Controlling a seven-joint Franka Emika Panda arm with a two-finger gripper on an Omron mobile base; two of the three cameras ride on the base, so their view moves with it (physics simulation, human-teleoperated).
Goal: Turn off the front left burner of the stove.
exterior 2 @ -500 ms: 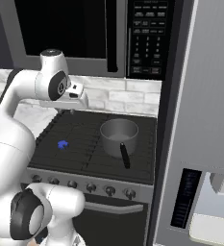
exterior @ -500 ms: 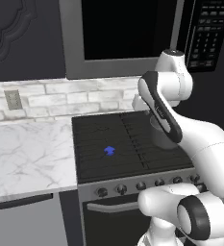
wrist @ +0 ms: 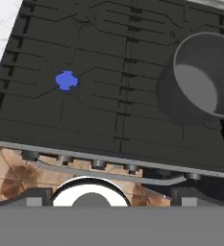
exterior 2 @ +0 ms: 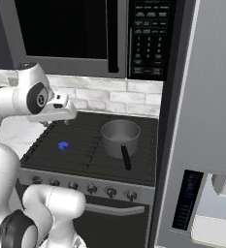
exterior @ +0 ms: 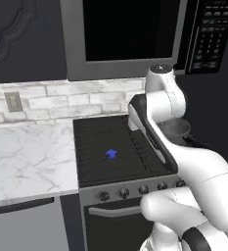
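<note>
Up over the stove (exterior 2: 92,145), the gripper (exterior 2: 66,118) hangs in the air above the back left part of the black grate, touching nothing; in the right base view it sits at the end of the white arm, just in front of the pale brick wall (exterior 2: 104,99). Whether its jaws are spread or closed I cannot tell, since the two dark tips at the bottom of the hand view are mostly cut off. The front left burner (exterior: 111,154) shows a small blue flame at its centre, near the front edge of the cooktop and left of the grey saucepan (exterior 2: 120,136). That pan stands on the right side of the grate with its dark handle pointing toward the front. Along the steel front runs a row of small dark knobs (exterior 2: 91,189), and below them the oven door's bar handle (exterior: 113,211). A microwave (exterior: 127,37) with a black window hangs above the cooktop. White marble counter (exterior: 30,154) lies to the left of the range.
</note>
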